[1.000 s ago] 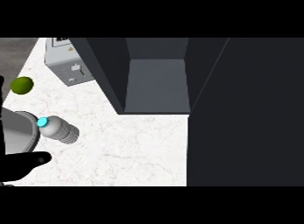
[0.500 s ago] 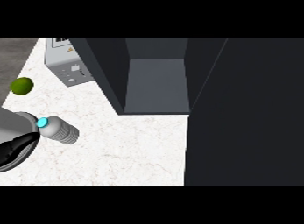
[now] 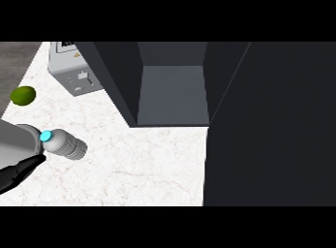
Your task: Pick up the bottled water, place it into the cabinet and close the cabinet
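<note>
The bottled water [image 3: 66,145] stands upright on the white marble counter [image 3: 128,169] at the left, its cyan cap on top. My left hand [image 3: 13,175] shows as a black shape at the lower left edge, just below and left of the bottle. A grey round-rimmed object sits right beside the cap. I cannot see whether the hand touches the bottle. The dark cabinet [image 3: 174,94] stands open at the top centre with a bare grey shelf inside. My right hand does not show.
The cabinet's open door [image 3: 278,126] fills the right side as a tall dark panel. A green lime [image 3: 23,95] lies on the counter at the left. A grey appliance [image 3: 74,72] stands by the cabinet's left wall.
My left hand has dropped toward the lower left edge, so less of it shows now. The bottle and the lime have not moved.
</note>
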`<state>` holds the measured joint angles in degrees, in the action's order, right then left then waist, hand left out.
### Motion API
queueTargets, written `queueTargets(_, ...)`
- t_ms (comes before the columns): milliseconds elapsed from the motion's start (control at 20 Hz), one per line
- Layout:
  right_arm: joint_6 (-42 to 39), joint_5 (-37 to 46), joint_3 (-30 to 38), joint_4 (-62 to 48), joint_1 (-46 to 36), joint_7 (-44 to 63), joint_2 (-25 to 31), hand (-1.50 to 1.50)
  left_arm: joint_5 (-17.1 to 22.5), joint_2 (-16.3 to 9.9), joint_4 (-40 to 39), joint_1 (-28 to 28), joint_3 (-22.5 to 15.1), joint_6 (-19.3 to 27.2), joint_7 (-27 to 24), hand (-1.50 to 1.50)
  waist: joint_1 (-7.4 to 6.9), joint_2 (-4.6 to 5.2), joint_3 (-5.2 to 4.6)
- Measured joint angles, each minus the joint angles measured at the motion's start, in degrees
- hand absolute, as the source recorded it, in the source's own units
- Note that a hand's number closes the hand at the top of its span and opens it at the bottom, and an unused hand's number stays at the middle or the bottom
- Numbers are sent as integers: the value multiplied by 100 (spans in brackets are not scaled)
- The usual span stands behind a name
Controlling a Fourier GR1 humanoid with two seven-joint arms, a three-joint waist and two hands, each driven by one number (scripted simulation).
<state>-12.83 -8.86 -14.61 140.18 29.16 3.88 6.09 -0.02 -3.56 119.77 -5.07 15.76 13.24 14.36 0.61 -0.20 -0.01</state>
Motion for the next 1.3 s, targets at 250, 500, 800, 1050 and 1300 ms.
queueTargets(250, -108, 158, -70, 128, 554, -393, 70, -150, 274, 40, -506, -122, 226, -128, -283, -150, 13, -1, -1)
queueTargets(500, -208, 251, -149, 215, 909, -651, 147, -150, 517, 63, -1286, -214, 396, -373, -739, -150, 23, 2, -4)
queueTargets(800, -333, 379, -310, 266, 1455, -1067, 254, -150, 963, -2, -2689, 81, 713, -728, -1327, -150, 79, 3, -8)
queueTargets(1050, -415, 406, -328, 319, 1758, -1341, 358, -150, 1162, -51, -3857, 404, 928, -960, -1983, -150, 82, 8, -5)
queueTargets(1300, -383, 470, -542, 325, 1998, -1495, 383, -150, 1204, -181, -5199, 751, 1078, -1265, -2761, -150, 102, 16, -11)
